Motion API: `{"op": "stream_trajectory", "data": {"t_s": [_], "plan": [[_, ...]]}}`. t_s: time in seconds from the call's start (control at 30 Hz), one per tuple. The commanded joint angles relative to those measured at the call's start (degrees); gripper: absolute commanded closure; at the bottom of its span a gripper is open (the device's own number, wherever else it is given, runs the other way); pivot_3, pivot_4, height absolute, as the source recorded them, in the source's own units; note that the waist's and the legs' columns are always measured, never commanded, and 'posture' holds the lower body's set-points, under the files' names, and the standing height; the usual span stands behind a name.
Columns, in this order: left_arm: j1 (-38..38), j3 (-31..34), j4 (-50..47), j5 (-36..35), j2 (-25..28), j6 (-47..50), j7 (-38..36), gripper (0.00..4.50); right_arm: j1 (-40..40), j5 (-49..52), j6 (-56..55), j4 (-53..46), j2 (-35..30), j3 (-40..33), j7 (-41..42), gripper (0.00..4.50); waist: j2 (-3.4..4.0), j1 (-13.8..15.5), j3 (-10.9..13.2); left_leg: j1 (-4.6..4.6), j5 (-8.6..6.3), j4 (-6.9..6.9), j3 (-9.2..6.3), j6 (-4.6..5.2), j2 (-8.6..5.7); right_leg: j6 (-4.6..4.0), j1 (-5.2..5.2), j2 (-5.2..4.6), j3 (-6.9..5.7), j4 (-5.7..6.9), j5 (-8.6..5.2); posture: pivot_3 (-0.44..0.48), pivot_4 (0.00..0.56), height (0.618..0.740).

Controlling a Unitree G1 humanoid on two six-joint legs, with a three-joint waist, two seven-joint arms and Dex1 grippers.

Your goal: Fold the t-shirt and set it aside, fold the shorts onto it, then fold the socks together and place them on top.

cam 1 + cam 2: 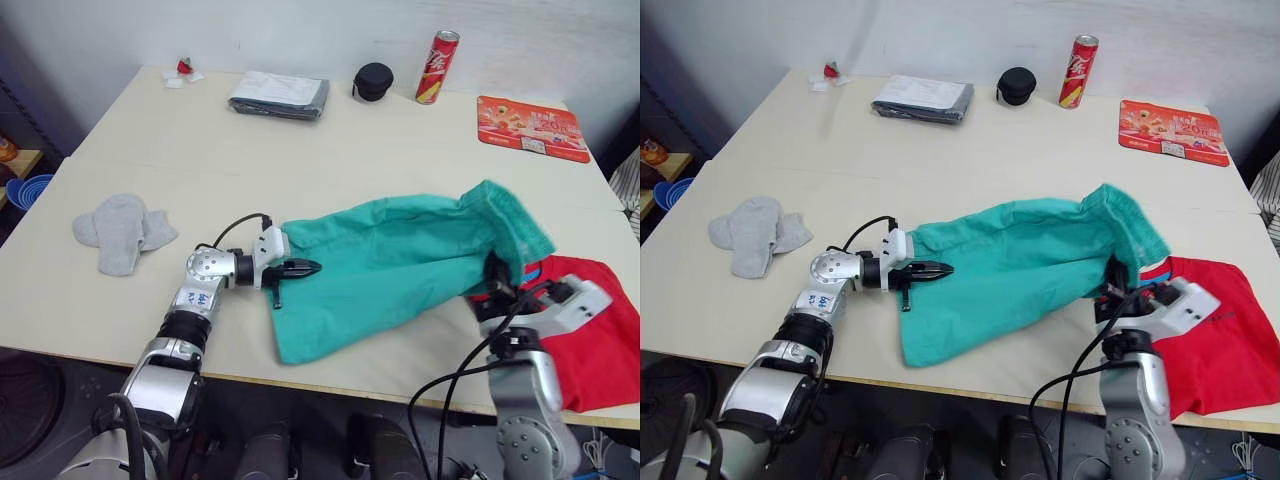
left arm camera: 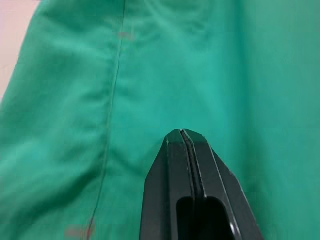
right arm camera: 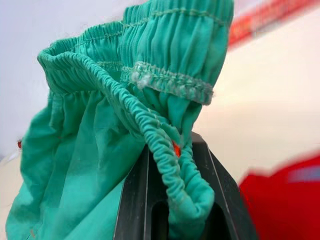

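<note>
Shorts stretched out from the right gripper

The shorts [image 1: 400,265] run left-right, waistband rightward; right gripper [image 1: 497,277] clamps the waistband, left gripper [image 1: 300,268] rests empty on the leg end.

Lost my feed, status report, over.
Left tool shut, empty, resting on shorts leg. Right tool shut on waistband. T-shirt partly under shorts.

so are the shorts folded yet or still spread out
Still spread: the shorts lie stretched across the table, waistband pinched in the right gripper, overlapping the t-shirt.
</note>
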Motion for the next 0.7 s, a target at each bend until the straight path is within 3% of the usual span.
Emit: {"op": "stream_trajectory", "data": {"t_s": [0.03,0.17,0.27,0.47,0.7], "plan": [[1.3,-0.7,-4.2,-0.1,-0.2,3.3,1.5,4.5,-2.7,-7.6,5.9,-8.1,-5.8,5.6,1.0,4.48,0.01,-0.2,0.0,0.01,0.04,0.0,0.0,0.0,0.0,0.0,0.0,0.0,0.01,0.02,0.0,0.0,0.15,0.74],[2.2,-1.7,-6.7,0.8,-0.3,6.4,3.8,4.5,-9.9,-16.5,14.3,-10.5,-11.8,16.8,2.6,4.48,0.02,-0.3,0.0,0.03,0.12,0.0,0.03,-0.09,0.01,-0.02,-0.11,0.0,0.07,0.11,-0.01,0.0,0.15,0.74],[3.6,-1.5,-9.9,0.4,0.6,9.6,4.5,4.5,-14.6,-17.4,20.0,-10.7,-11.5,22.9,3.8,4.48,0.01,-0.1,0.0,-0.03,0.18,0.0,0.02,-0.17,0.02,-0.06,-0.23,0.0,0.07,0.19,-0.03,0.0,0.15,0.74],[9.6,-0.3,-17.6,-0.9,4.7,13.8,4.3,4.5,-17.3,-14.9,27.5,-6.6,-7.0,26.6,6.7,4.48,0.01,-0.3,0.0,-0.1,0.2,-0.01,0.0,-0.17,0.01,-0.07,-0.21,0.0,-0.03,0.18,-0.03,0.0,0.15,0.74],[13.8,3.2,-25.7,-6.0,9.4,17.7,3.1,4.5,-14.4,-17.7,32.7,-6.2,-8.7,28.9,9.4,4.48,0.02,-0.2,0.0,-0.08,0.21,-0.01,-0.07,-0.16,0.01,-0.07,-0.18,0.0,-0.03,0.19,-0.03,0.0,0.15,0.74]]}}
